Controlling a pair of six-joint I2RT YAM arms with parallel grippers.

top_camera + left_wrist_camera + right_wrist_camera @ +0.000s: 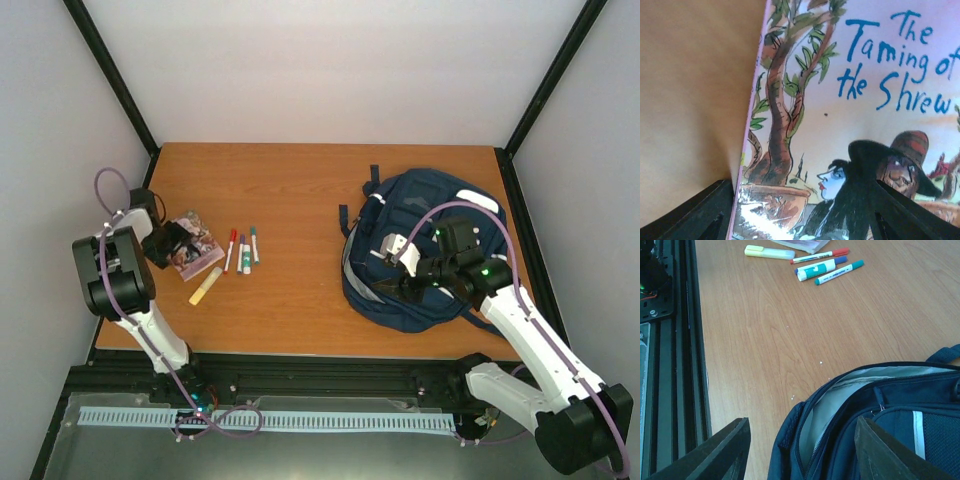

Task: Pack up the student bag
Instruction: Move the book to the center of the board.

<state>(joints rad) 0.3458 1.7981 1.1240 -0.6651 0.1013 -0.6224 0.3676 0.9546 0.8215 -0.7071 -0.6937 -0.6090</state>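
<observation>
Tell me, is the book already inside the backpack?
No, the book lies on the table beside the markers, well apart from the student bag.

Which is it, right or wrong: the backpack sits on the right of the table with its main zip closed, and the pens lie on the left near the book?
One error: the backpack has its main zip open, grey lining showing in the right wrist view. It does sit on the right of the table, pens on the left near the book.
</observation>
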